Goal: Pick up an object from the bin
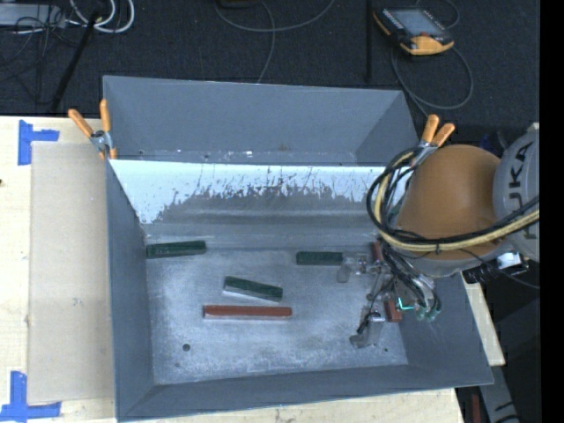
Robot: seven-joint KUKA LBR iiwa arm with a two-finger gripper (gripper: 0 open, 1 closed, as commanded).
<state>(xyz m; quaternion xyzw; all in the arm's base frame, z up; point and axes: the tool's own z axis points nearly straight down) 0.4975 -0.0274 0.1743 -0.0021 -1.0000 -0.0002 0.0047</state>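
Bars are lying flat and well apart on the floor of the grey bin [128, 324], so each is leaving room around it for a grasp. At the far left a dark green bar [176, 249] is resting along the foot of the back slope. Toward the middle a lighter green bar [253, 287] is sitting slightly askew just behind a long red-brown bar [247, 311]. Further right a short dark green bar [319, 257] is lying near the back slope. Rightmost, the claw [364, 335] is hanging low over another red-brown bar near the front right corner, under the arm's orange cover [449, 203]. Whether it is open or closed I cannot tell. The short dark green bar is lying close to it and is probably the easiest pick.
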